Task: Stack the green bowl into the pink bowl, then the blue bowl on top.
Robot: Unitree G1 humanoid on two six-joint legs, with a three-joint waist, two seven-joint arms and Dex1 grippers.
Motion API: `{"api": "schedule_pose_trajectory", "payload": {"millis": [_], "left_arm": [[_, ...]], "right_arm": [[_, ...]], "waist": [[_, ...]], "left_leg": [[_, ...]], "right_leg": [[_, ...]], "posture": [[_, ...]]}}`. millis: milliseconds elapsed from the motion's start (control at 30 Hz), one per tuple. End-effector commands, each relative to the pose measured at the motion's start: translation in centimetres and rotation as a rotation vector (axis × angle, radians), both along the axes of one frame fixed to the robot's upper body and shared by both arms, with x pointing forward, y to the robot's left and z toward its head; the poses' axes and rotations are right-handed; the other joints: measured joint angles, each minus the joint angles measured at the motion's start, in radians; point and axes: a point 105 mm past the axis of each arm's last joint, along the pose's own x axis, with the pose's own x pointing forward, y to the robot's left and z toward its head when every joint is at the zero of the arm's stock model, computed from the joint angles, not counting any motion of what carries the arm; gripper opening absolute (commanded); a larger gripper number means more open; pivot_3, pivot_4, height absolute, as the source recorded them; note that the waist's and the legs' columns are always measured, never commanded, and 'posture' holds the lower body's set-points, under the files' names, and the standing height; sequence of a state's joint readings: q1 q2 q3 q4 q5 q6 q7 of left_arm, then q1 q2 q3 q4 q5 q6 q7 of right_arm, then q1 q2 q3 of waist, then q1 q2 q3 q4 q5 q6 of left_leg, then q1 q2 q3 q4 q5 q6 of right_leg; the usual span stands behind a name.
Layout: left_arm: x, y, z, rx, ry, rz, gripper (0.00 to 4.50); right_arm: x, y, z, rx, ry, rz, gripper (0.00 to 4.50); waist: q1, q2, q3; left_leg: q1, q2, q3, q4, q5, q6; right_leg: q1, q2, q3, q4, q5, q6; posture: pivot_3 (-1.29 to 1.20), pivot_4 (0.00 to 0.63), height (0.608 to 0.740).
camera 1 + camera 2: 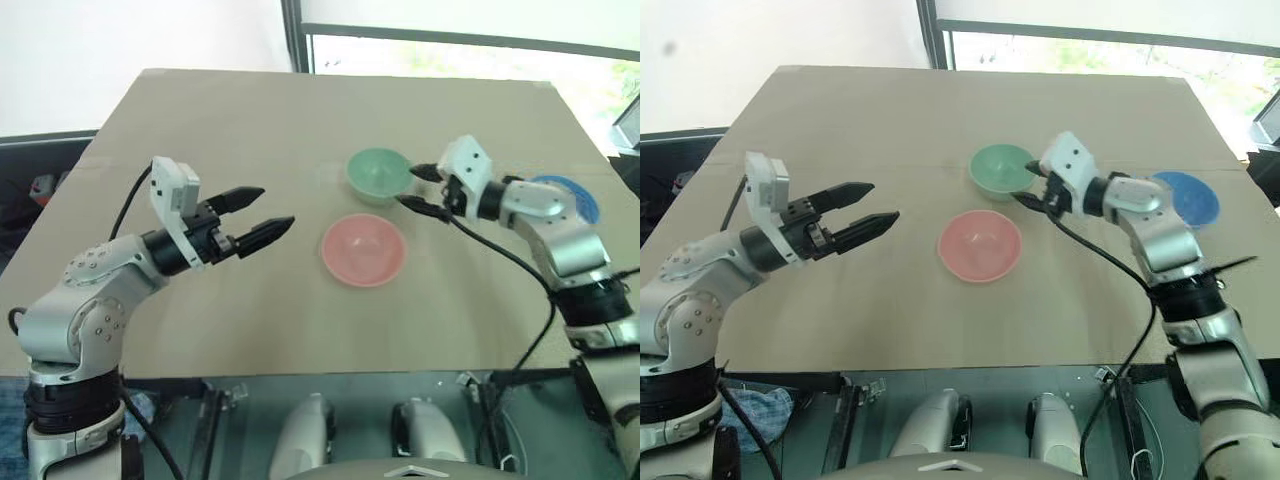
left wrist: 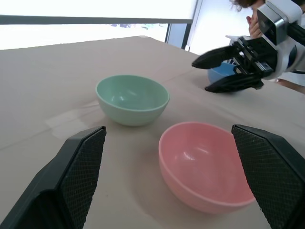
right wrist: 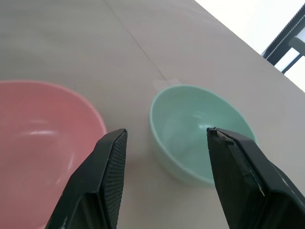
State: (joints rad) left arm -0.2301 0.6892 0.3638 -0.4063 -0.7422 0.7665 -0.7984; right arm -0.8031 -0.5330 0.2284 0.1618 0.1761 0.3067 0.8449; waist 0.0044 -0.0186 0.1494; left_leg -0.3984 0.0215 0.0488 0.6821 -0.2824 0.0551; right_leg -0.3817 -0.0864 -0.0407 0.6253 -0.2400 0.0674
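The green bowl (image 1: 378,175) sits upright on the tan table, just beyond the pink bowl (image 1: 363,249), which stands empty nearer me. The blue bowl (image 1: 1185,198) rests at the right, partly hidden behind my right arm. My right gripper (image 1: 421,190) hovers open at the green bowl's right rim, its fingers (image 3: 108,174) pointing toward that bowl with nothing between them. Left of the pink bowl, my left gripper (image 1: 256,215) is raised above the table, open and empty, pointing toward the bowls.
The tan table (image 1: 250,120) stretches wide on the left and behind the bowls. A window frame (image 1: 292,35) rises past the far edge. The table's front edge runs just below my arms.
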Motion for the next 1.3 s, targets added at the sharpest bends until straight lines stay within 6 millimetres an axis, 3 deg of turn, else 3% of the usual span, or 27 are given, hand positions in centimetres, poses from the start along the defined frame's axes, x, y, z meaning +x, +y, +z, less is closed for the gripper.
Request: {"api": "schedule_pose_trajectory", "payload": {"millis": [33, 167, 467, 633, 900, 1133, 1300], "left_arm": [[-1.0, 0.4, 0.9, 0.015, -0.046, 0.037, 4.46], [-1.4, 0.3, 0.8, -0.001, -0.050, 0.057, 4.46], [-1.6, 0.5, 0.6, 0.003, -0.052, 0.093, 4.46], [-1.8, 0.3, 0.5, 0.001, -0.052, 0.095, 4.46], [-2.0, 0.5, 0.3, 0.005, -0.046, 0.113, 4.50], [-1.9, 0.5, 0.2, 0.012, -0.040, 0.103, 4.50], [-1.7, 0.1, -0.2, 0.024, -0.027, 0.074, 4.50]], "right_arm": [[1.5, 2.3, 0.4, -0.023, 0.024, 0.016, 2.79], [3.2, 4.1, -1.2, -0.136, 0.042, 0.003, 2.79], [5.7, 5.7, -3.1, -0.214, 0.071, -0.075, 2.79], [6.0, 6.4, -3.5, -0.229, 0.060, -0.068, 2.79], [5.6, 7.2, -3.8, -0.212, 0.046, -0.029, 0.13], [5.7, 7.0, -3.5, -0.195, 0.034, -0.036, 0.05], [4.9, 7.0, -0.7, -0.098, -0.017, 0.022, 0.05]], "waist": [[-0.004, 0.000, 0.000], [-0.009, 0.000, 0.000], [-0.028, 0.000, 0.000], [-0.030, 0.000, 0.000], [-0.045, 0.001, 0.000], [-0.045, 0.001, 0.001], [-0.044, 0.001, 0.001]], "left_leg": [[0.000, 0.000, 0.000, 0.000, 0.000, 0.000], [0.000, 0.000, -0.001, -0.001, 0.001, -0.001], [0.001, -0.001, 0.000, -0.008, 0.003, -0.005], [0.001, -0.001, -0.001, -0.013, 0.005, -0.008], [0.001, 0.000, -0.001, -0.013, 0.005, -0.008], [0.001, 0.000, -0.001, -0.013, 0.005, -0.008], [0.001, 0.000, -0.001, -0.013, 0.005, -0.009]], "right_leg": [[0.000, 0.000, 0.000, 0.000, 0.000, 0.000], [0.000, 0.000, -0.001, 0.000, 0.000, 0.000], [-0.002, 0.001, -0.001, 0.000, 0.000, 0.000], [-0.004, 0.002, -0.002, 0.000, 0.000, -0.001], [-0.004, 0.001, -0.002, 0.000, 0.000, 0.000], [-0.004, 0.001, -0.002, 0.000, 0.000, -0.001], [-0.004, 0.001, -0.002, 0.000, 0.000, -0.001]], "posture": [[0.00, 0.150, 0.740], [0.00, 0.150, 0.740], [0.00, 0.150, 0.740], [0.00, 0.150, 0.740], [0.00, 0.150, 0.740], [0.00, 0.150, 0.740], [0.00, 0.150, 0.740]]}}
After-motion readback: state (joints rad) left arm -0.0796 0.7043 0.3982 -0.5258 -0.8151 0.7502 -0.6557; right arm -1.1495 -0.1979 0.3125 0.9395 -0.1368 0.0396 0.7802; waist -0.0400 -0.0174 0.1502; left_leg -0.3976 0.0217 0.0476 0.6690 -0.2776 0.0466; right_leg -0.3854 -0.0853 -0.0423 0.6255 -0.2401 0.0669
